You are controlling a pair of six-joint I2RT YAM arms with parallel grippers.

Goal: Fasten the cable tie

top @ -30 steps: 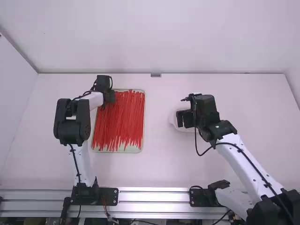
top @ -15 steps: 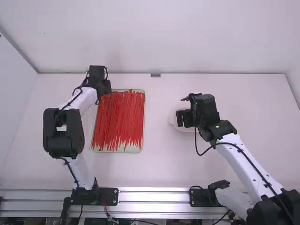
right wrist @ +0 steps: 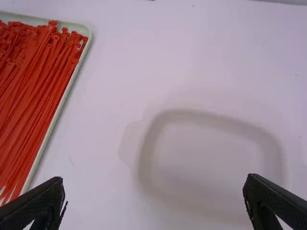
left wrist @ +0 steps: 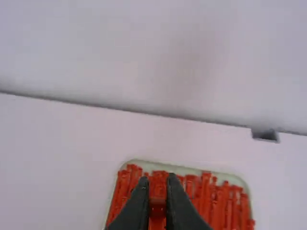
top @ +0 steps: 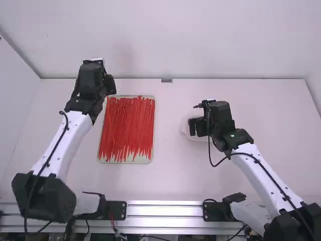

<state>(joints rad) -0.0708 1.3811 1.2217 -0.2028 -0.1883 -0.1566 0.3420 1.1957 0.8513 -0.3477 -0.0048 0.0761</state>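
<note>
A pale green tray [top: 150, 159] holds a thick pile of red cable ties [top: 128, 128] left of the table's middle. My left gripper [top: 100, 93] hangs raised over the tray's far left corner. In the left wrist view its fingers [left wrist: 139, 201] are pinched nearly together on the end of one red cable tie [left wrist: 157, 211], with the far end of the tray [left wrist: 182, 167] below. My right gripper [top: 199, 125] hovers over a white shallow container [top: 186, 129] to the right of the tray. Its fingers [right wrist: 38, 199] stand wide apart above the container [right wrist: 206, 163].
The back wall runs along the table's far edge, with a small grey bracket [top: 166, 80] at its foot. Bare white table lies left of the tray, between the tray and the container, and across the whole right side.
My left arm has swung out from its folded pose and risen, carrying its gripper up and slightly left from the tray's far left corner. The right arm has stayed where it was.
</note>
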